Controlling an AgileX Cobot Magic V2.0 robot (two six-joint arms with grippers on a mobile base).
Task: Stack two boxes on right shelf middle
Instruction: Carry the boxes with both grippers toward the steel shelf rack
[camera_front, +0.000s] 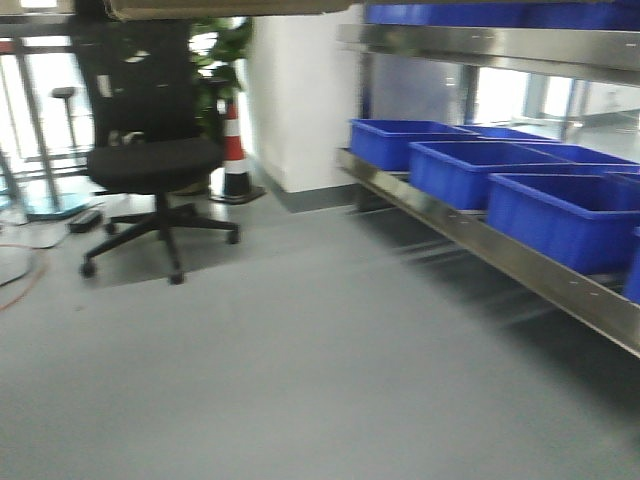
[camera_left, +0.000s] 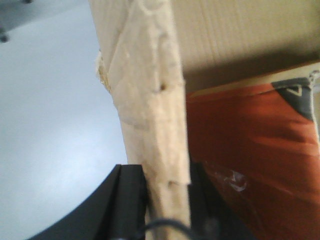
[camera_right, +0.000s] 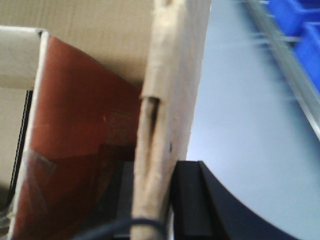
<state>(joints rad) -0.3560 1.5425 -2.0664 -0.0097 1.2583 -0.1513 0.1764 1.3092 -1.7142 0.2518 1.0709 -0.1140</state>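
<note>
Bins come first: blue bins (camera_front: 470, 170) sit in a row on the shiny steel shelf (camera_front: 480, 240) on our right, and we see only blue inside them. Another shelf level above holds more blue bins.

We carry a brown cardboard box (camera_left: 155, 100) with an open top. Inside it lies a red-orange thing (camera_left: 240, 150); we cannot tell what it is.

Our left hand (camera_left: 167, 185) is closed tight on the left wall of the box, one black finger on each side. Our right hand (camera_right: 155, 175) pinches the right wall the same way. The walls stand up straight out of both hands.

The box is up over the grey floor (camera_front: 300, 380), not on the shelf. Its edge peeks in at the top of the front view. From the right wrist, the shelf is off to the right, with bare floor between.
</note>
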